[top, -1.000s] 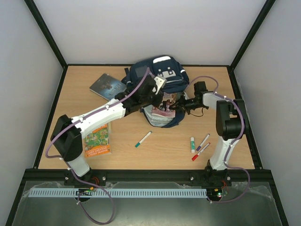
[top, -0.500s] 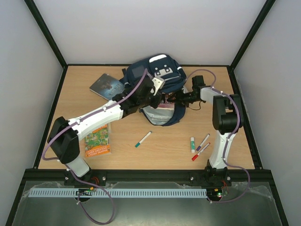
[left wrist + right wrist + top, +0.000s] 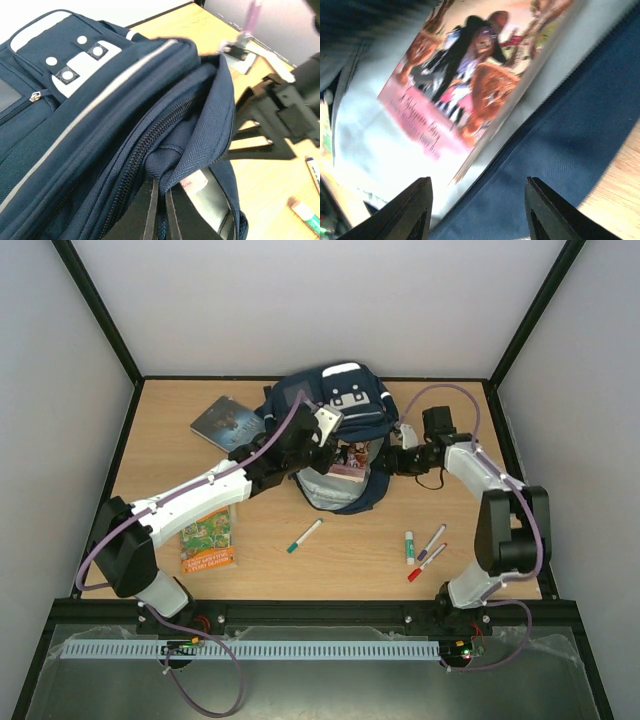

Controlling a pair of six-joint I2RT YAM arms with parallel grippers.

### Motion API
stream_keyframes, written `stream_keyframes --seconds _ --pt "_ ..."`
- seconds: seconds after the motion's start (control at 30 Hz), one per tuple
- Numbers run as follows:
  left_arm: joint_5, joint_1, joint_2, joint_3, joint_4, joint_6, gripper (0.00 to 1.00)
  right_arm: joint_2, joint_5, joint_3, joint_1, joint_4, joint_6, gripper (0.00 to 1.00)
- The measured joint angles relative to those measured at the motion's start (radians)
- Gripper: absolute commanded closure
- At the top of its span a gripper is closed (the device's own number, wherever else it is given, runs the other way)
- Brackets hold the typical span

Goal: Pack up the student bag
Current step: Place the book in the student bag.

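The student bag (image 3: 340,405) stands at the back middle of the table, navy with a grey-white patch, its main compartment gaping toward me. My left gripper (image 3: 328,443) is shut on the navy fabric edge of that opening; the left wrist view shows its fingers (image 3: 150,210) pinching the cloth beside the zip of the bag (image 3: 75,125). A pink-covered book (image 3: 350,462) lies inside the opening. My right gripper (image 3: 386,456) is open just right of the opening. In the right wrist view it (image 3: 480,210) is empty, with the book (image 3: 465,75) on the bag's lining (image 3: 560,150) ahead.
A grey book (image 3: 227,422) lies at the back left, an orange and green book (image 3: 208,538) at the front left. A green marker (image 3: 305,536) lies in front of the bag. A glue stick (image 3: 409,546), a purple marker (image 3: 432,540) and a red marker (image 3: 425,564) lie at the front right.
My right gripper has opened and let go of the pink book, which now sits deeper in the bag. The right arm has drawn back to the right. The left gripper keeps its hold.
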Motion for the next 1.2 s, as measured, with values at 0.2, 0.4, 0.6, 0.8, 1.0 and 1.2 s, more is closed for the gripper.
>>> stream_keyframes --seconds 0.2,0.4,0.6,0.8,1.0,1.2 --pt "0.005 0.000 -0.002 -0.018 -0.006 0.006 0.98 -0.198 0.130 -0.138 0.054 0.005 -0.246 0.60" --pt "0.016 0.002 -0.007 -0.031 -0.006 0.006 0.98 -0.362 0.261 -0.250 0.143 0.024 -0.467 0.66" --pt "0.032 0.013 -0.012 -0.044 -0.006 0.002 0.97 -0.446 0.369 -0.291 0.237 0.099 -0.619 0.67" --pt "0.052 0.028 -0.016 -0.048 -0.006 -0.004 0.98 -0.408 0.480 -0.291 0.346 0.174 -0.708 0.64" --pt "0.068 0.037 -0.016 -0.048 -0.007 -0.008 0.98 -0.324 0.581 -0.291 0.439 0.262 -0.776 0.63" --pt "0.074 0.040 -0.016 -0.048 -0.007 -0.008 0.98 -0.259 0.649 -0.293 0.459 0.322 -0.827 0.62"
